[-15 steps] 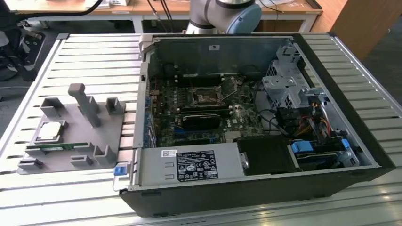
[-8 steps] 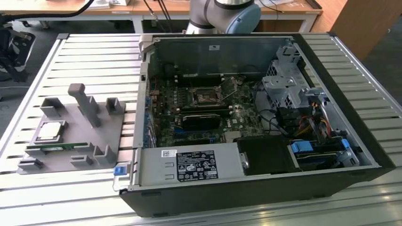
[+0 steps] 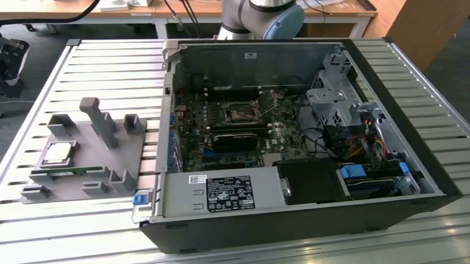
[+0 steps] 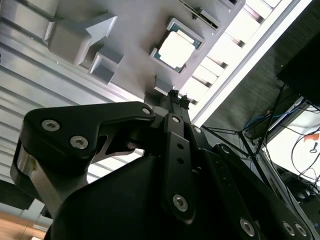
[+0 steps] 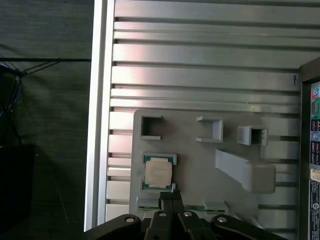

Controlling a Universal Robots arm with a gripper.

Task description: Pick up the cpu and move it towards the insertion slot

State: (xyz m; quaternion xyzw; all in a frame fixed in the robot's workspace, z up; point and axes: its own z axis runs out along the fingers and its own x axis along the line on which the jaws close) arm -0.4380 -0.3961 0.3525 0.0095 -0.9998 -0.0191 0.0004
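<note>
The cpu (image 5: 158,172) lies ungrasped in its recess on the grey holder (image 5: 200,165) on the bench (image 3: 110,66), well apart from the insertion slot (image 3: 239,113) inside the computer case (image 3: 294,231), while the gripper (image 5: 172,196), pressed together and empty, hangs above it.

A grey fixture (image 3: 88,157) with an upright post (image 3: 99,118) and a memory stick (image 3: 66,174) lies on the slatted table (image 3: 110,66), beside the open case (image 3: 294,231).

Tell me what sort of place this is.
Probably a robotics lab: a robot arm at a slatted metal table bearing an opened computer case and a grey fixture holding the cpu.
</note>
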